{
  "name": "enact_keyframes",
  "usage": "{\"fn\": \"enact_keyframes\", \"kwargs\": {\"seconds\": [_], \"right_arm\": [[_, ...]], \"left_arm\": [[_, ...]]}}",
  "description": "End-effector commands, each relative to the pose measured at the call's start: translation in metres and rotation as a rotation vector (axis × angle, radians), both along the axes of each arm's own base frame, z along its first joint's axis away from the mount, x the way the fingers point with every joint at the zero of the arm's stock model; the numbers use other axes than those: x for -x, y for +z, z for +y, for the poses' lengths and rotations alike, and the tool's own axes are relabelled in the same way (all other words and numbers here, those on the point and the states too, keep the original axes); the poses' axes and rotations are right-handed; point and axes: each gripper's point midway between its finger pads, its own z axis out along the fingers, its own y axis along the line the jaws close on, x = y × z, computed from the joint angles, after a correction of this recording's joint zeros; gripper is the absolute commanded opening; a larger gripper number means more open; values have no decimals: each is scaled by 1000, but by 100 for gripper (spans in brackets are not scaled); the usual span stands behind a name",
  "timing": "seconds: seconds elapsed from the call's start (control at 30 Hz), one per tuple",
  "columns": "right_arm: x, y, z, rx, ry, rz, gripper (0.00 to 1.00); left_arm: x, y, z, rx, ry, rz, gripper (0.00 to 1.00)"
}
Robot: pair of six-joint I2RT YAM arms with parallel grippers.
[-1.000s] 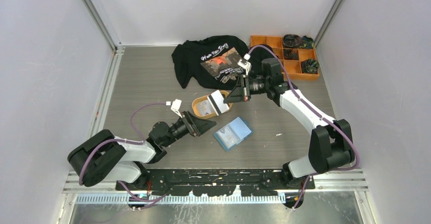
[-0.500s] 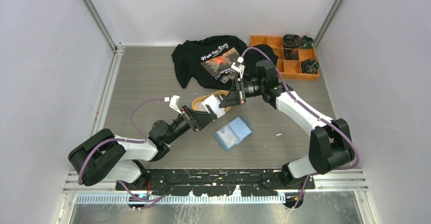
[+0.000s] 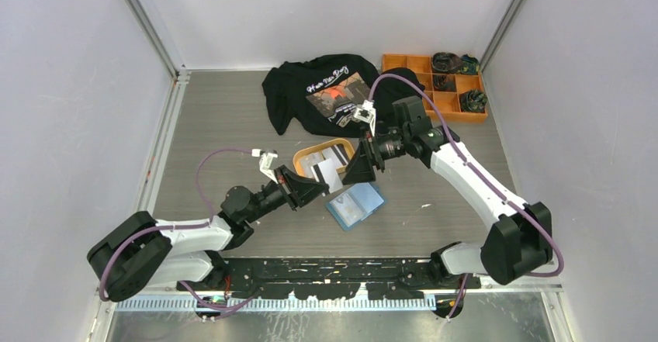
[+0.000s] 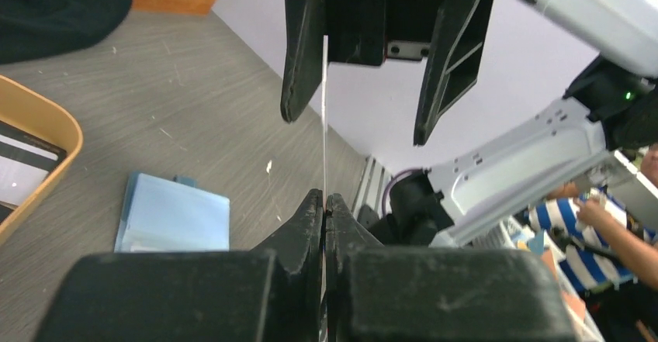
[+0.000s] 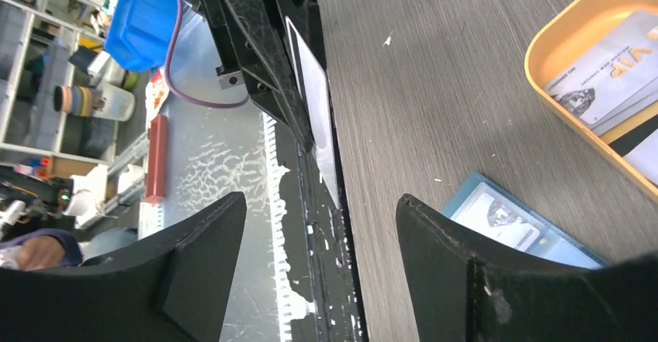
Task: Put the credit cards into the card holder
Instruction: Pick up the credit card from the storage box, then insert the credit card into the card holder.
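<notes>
A white credit card [image 3: 327,174] stands on edge between the two grippers, above the table. My left gripper [image 3: 316,186] is shut on its near end; in the left wrist view the card [image 4: 323,125] shows edge-on, rising from the closed fingertips [image 4: 314,202]. My right gripper [image 3: 348,177] is open, its jaws apart around the card's far end, one finger [image 4: 301,47] close beside it. In the right wrist view the card [image 5: 314,101] hangs ahead of my spread gripper [image 5: 322,202]. The teal card holder [image 3: 354,204] lies open on the table just below. More credit cards [image 3: 318,160] lie in the orange oval tray [image 3: 302,154].
A black T-shirt [image 3: 326,92] is heaped at the back centre. An orange compartment box [image 3: 423,67] with dark items sits at the back right. The tray's rim [image 4: 54,121] lies behind the left gripper and the card holder [image 4: 174,218] right of it.
My left gripper moved in and shut on the white card. My right gripper, which held the card, has opened. The right gripper shifted nearer, toward the card holder.
</notes>
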Motion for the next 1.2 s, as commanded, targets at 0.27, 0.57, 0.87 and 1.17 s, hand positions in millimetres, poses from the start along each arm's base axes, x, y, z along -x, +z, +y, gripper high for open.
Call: {"fn": "enact_keyframes", "kwargs": {"seconds": [0.27, 0.57, 0.87, 1.17], "right_arm": [[22, -5, 9, -25, 100, -140, 65], [25, 2, 14, -50, 109, -124, 38], [26, 8, 13, -64, 116, -99, 25], [19, 23, -3, -56, 65, -99, 1]], "left_arm": [[26, 2, -20, -89, -190, -82, 0], [29, -1, -33, -55, -245, -71, 0], [28, 0, -31, -35, -232, -75, 0], [20, -9, -24, -42, -162, -23, 31]]}}
